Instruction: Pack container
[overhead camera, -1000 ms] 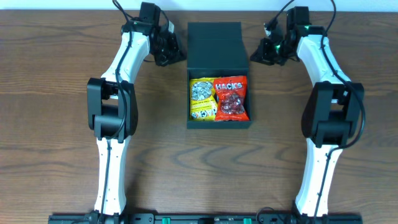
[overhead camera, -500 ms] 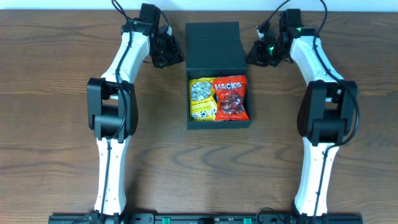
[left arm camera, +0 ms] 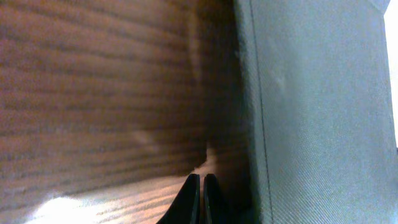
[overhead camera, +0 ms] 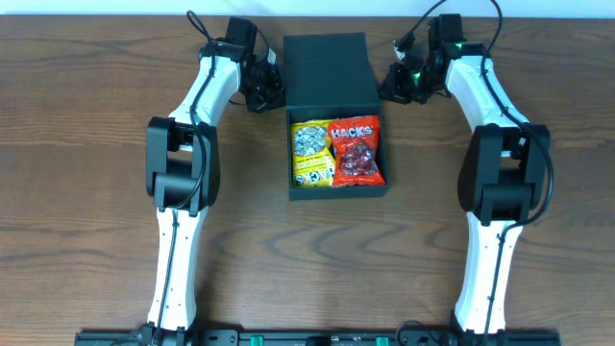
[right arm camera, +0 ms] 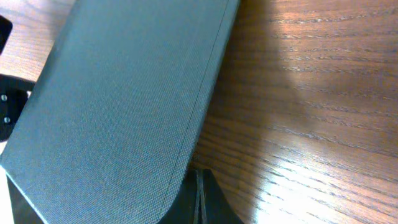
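The dark teal-black container (overhead camera: 338, 192) sits at the table's middle, its flap lid (overhead camera: 327, 72) folded back toward the far edge. Inside lie a yellow snack packet (overhead camera: 312, 154) and a red one (overhead camera: 357, 152). My left gripper (overhead camera: 272, 88) is shut and empty, low at the lid's left edge. In the left wrist view its tips (left arm camera: 199, 186) rest beside the lid (left arm camera: 323, 112). On the lid's right edge my right gripper (overhead camera: 389, 85) is shut too. Its tips (right arm camera: 199, 180) sit right at the lid's corner (right arm camera: 124, 106).
Bare brown wooden table (overhead camera: 86, 192) lies around the container. Its far edge (overhead camera: 96, 13) runs just behind both grippers. The two white arms reach in from the near edge on either side of the box.
Both grippers have closed in on the lid's sides, the left moving right and the right moving left. The lid looks slightly shifted to the left.
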Controlling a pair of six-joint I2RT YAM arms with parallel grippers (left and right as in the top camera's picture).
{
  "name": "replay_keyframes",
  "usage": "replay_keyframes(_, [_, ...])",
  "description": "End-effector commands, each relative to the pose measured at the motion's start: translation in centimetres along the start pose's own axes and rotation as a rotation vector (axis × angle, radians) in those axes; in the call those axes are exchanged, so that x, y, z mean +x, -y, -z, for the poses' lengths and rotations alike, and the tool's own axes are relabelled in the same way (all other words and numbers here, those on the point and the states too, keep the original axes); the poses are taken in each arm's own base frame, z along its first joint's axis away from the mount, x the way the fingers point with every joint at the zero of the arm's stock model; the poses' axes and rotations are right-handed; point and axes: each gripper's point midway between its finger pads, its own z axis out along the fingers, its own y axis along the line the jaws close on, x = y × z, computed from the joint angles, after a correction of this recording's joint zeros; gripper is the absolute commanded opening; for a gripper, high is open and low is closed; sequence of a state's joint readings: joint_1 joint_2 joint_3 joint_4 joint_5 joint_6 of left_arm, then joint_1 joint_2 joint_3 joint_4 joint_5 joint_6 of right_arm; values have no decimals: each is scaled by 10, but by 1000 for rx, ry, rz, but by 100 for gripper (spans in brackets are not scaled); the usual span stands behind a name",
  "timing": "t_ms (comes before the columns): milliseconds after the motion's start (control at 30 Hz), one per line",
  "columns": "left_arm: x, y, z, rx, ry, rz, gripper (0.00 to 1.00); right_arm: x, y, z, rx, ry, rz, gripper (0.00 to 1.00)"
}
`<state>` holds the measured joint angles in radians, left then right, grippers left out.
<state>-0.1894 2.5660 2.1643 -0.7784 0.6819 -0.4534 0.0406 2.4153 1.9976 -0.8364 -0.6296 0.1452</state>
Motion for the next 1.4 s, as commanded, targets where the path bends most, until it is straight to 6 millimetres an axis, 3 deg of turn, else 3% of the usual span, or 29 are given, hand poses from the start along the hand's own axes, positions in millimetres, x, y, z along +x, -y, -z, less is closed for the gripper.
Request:
replay_keyframes(0, [0, 15, -2, 61, -12, -6, 6, 4, -24, -10, -144, -31, 2, 1])
replay_keyframes(267, [-7, 36, 6, 133, 8, -106, 6, 6, -49, -3, -313, -32, 90, 1])
replay_keyframes(467, [-15, 66, 34, 162, 48, -263, 6, -2, -52, 16, -387, 3, 130, 2])
replay_keyframes(667, [-18, 99, 72, 173, 93, -413, 5, -14, -70, 51, -385, 84, 267, 1])
replay_keyframes(933, [-7, 123, 108, 172, 112, -537, 6, -21, -104, 101, -345, 176, 417, 2])
replay_keyframes(1033, [0, 132, 124, 168, 117, -591, 6, -17, -115, 119, -332, 191, 469, 1])
replay_keyframes(1367, [19, 147, 166, 150, 146, -715, 6, 8, -114, 146, -179, 142, 523, 1])
